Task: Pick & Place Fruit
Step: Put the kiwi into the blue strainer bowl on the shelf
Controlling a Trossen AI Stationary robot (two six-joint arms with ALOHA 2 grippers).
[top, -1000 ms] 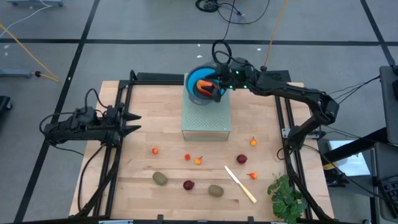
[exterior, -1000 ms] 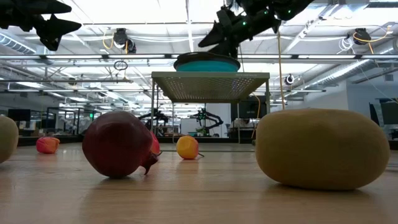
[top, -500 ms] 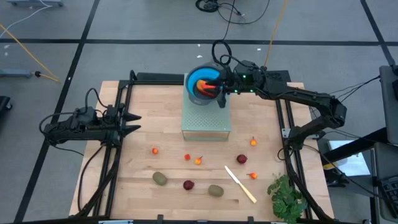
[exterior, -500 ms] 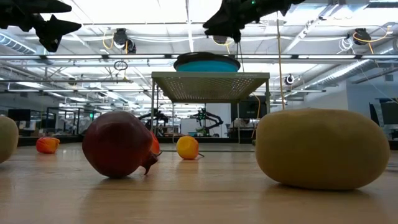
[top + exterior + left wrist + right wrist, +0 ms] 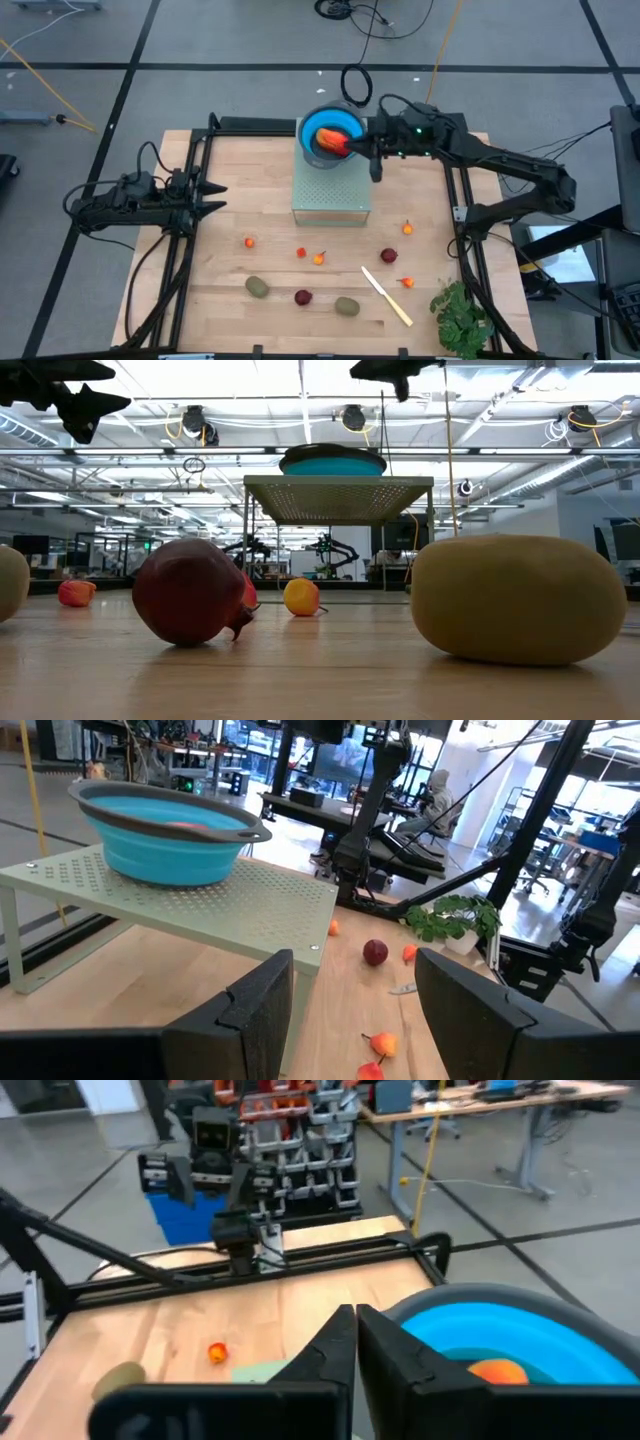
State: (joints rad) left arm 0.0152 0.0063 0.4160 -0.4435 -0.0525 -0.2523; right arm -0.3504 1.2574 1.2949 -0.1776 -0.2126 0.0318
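High view shows the right gripper (image 5: 375,160) beside the blue bowl (image 5: 352,125), on the green perforated stand (image 5: 332,195); its fingers are pressed together and carry nothing. One red-orange oval fruit (image 5: 333,143) already lies inside the bowl, just beside that gripper.

The loose fruit lies lower down, on the wooden table (image 5: 230,200) beyond the stand's near edge, on the side away from the bowl. Nearest the right gripper are a small orange bit (image 5: 408,229) and a dark red ball (image 5: 389,256); I judge the right arm is better placed for those, reaching down and toward the table's front.

The left gripper (image 5: 212,197) hangs at the table's left edge with its fingers parted and nothing between them; from it, the nearest piece is an orange bit (image 5: 249,241).

Count on the table: two kiwi-like ovals (image 5: 258,287) (image 5: 347,306), both lying with their long axis roughly across the table; two dark red balls, the second (image 5: 303,296) between the kiwis; five small orange bits. One cream knife (image 5: 386,296) and one leafy bunch (image 5: 460,312) also lie there.
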